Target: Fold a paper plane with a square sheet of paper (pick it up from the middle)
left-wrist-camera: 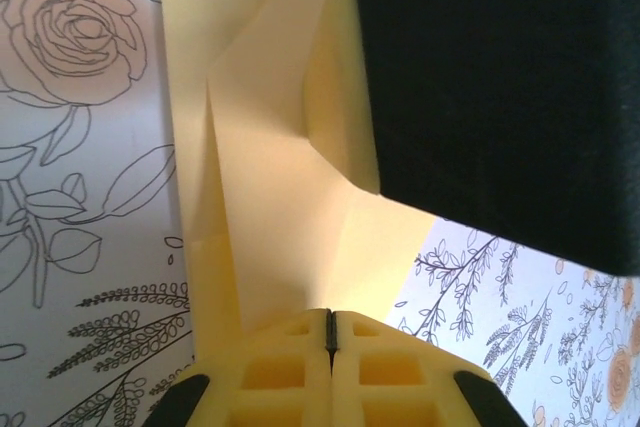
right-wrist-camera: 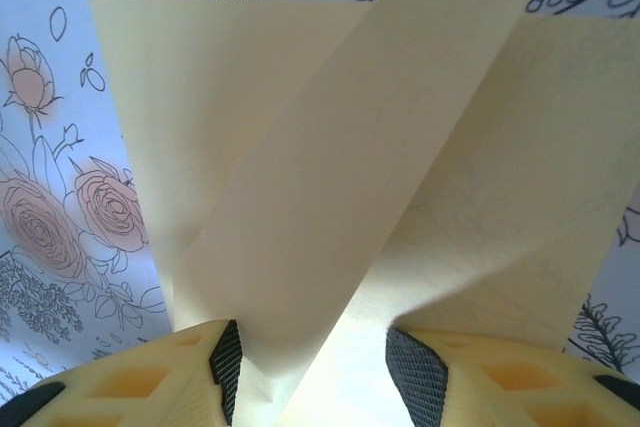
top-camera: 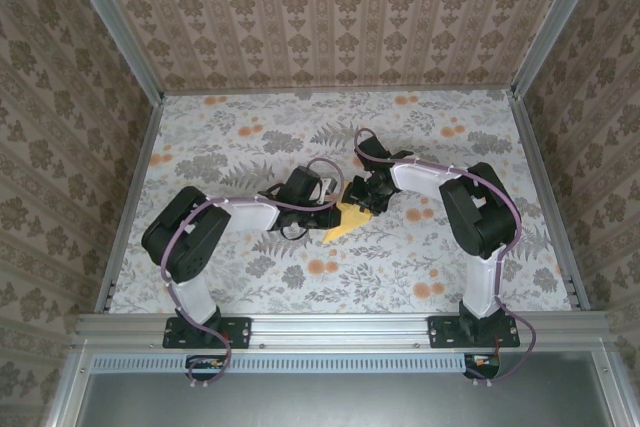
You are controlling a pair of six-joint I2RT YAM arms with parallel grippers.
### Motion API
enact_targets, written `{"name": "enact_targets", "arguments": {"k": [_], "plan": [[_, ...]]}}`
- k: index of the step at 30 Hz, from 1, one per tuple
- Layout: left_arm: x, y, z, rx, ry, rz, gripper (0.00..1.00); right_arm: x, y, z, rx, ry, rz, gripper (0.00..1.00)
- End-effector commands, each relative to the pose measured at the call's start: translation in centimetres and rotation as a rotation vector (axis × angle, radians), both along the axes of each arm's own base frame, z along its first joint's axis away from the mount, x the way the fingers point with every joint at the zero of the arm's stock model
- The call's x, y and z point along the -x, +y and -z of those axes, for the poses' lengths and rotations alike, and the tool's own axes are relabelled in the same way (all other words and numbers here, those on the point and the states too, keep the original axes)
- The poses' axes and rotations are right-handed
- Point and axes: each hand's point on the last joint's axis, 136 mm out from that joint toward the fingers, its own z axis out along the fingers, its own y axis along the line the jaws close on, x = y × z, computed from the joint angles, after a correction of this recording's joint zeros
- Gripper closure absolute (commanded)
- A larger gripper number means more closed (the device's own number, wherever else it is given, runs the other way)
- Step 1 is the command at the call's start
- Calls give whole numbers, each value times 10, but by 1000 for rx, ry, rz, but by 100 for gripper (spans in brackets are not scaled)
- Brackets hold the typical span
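Observation:
The pale-yellow square sheet of paper [top-camera: 345, 223] lies partly folded on the flowered table, between the two grippers. My left gripper [top-camera: 333, 211] is shut, and its yellow fingertips [left-wrist-camera: 300, 332] rest against the sheet [left-wrist-camera: 270, 197], beside a straight crease. I cannot tell whether any paper is pinched between them. My right gripper [top-camera: 366, 197] stands open over the sheet's far end. A raised flap of the paper [right-wrist-camera: 330, 177] slants up between its dark pads [right-wrist-camera: 228, 367], leaning on the left pad and not pinched. Seen from the left wrist, the right gripper's black body [left-wrist-camera: 500, 97] hangs above the sheet.
The flowered tablecloth [top-camera: 330, 137] covers the whole table. Patterned walls and aluminium rails [top-camera: 130, 197] close it in on the left, right and back. Both arms reach in from the near edge and meet near the table's middle.

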Motion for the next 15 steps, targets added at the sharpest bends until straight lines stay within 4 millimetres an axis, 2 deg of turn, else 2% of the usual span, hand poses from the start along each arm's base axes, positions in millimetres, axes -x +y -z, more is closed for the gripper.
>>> {"name": "enact_targets", "arguments": {"k": [1, 11, 15], "plan": [[-2, 4, 8, -41, 11, -6, 96, 54, -43, 82, 223, 206, -11, 47], [-4, 6, 13, -54, 19, -14, 97, 52, -40, 79, 203, 186, -32, 44], [-4, 7, 15, -59, 21, -16, 97, 54, -41, 79, 209, 188, -36, 45]]}}
